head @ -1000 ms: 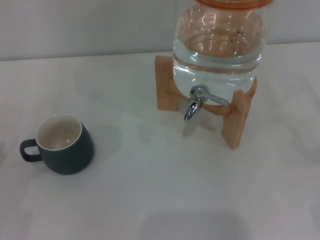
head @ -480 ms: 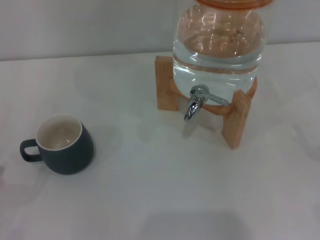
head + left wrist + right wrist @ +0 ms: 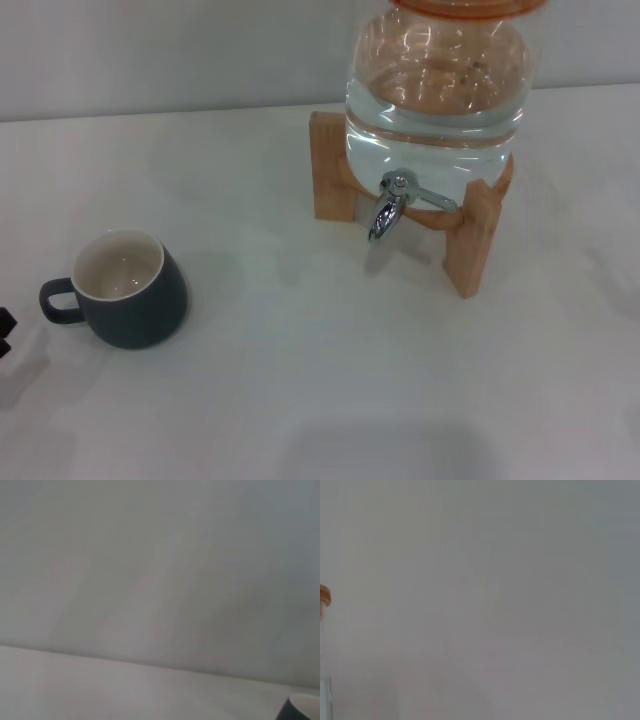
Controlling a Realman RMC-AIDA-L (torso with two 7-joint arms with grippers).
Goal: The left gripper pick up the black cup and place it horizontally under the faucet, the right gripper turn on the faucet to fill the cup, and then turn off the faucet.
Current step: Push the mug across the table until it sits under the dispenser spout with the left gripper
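Black fingertips of the left gripper (image 3: 4, 331) are now seen at the near left edge, where nothing showed a moment earlier; whether they are apart cannot be told. The black cup (image 3: 128, 290) stands upright just beside them, handle leftward, well apart from the faucet (image 3: 388, 207). The reach for the cup is judged begun. The right gripper is not seen.

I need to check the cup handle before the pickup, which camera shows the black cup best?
The head view: the whole black cup shows, upright, handle included. The left wrist view catches only a sliver of its rim; the right wrist view shows none.
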